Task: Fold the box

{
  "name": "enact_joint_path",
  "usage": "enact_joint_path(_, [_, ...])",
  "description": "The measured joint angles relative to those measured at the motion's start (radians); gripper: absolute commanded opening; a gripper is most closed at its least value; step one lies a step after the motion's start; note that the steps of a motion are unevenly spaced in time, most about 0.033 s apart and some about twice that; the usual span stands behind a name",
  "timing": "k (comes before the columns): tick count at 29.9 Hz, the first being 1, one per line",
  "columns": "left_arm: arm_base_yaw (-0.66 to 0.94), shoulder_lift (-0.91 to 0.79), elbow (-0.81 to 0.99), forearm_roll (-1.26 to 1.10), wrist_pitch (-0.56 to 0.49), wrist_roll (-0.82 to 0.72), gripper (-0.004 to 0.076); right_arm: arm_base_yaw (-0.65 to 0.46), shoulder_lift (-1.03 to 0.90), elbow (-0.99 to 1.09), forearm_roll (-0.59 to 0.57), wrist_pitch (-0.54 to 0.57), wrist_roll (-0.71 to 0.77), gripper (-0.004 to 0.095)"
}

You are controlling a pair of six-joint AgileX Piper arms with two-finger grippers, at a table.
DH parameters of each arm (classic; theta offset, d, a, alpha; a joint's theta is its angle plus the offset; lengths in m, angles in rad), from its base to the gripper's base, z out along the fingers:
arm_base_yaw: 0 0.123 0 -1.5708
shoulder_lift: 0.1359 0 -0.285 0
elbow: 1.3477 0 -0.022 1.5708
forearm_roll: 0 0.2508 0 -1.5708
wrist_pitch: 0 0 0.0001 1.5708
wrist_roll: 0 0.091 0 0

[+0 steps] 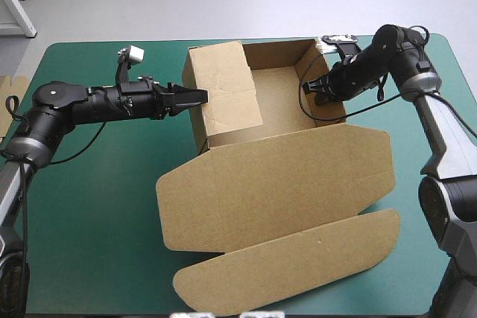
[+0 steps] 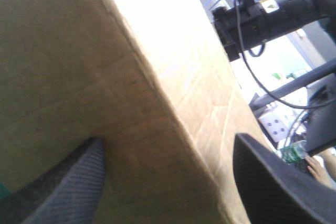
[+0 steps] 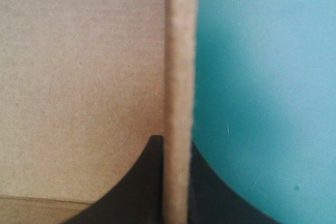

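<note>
The brown box (image 1: 283, 184) was matt corrugated board, creased on its left wall, its cut edge rough and fibrous. The teal-green table cover (image 1: 97, 229) looked smooth and matt. The black fingers (image 2: 73, 192) of the left gripper (image 2: 168, 137) had finely ribbed, dull surfaces.

Right gripper (image 3: 177, 144): fingertips partly hidden behind blurred wall edge of box (image 3: 79, 77). High view: spare board (image 1: 12, 86) at 9 o'clock of table (image 1: 89, 258), cut off by frame edge; extent unknown.

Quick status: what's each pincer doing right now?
Left pincer: open, fingers outside the box, at the fold of its left flap.
Right pincer: closed on the box's opposite wall.
</note>
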Motion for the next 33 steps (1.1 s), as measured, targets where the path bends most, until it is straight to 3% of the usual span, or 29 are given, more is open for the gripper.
enact_joint_path(6, [-0.049, 0.000, -0.053, 0.159, -0.098, -0.127, 0.0501, 0.002, 0.000, 0.000, -0.008, -0.003, 0.025, -0.0011])
enact_joint_path(12, [-0.107, 0.000, -0.106, 0.394, -0.151, -0.299, 0.0500, 0.061, 0.000, 0.000, -0.097, -0.010, 0.077, -0.0011])
enact_joint_path(23, [-0.199, 0.000, -0.117, 0.821, -0.189, -0.692, 0.0470, 0.192, 0.001, 0.000, -0.236, -0.035, 0.189, -0.0011])
enact_joint_path(33, [-0.308, 0.024, -0.118, 1.200, -0.203, -0.996, 0.0461, 0.253, 0.001, 0.000, -0.291, -0.049, 0.246, -0.0012])
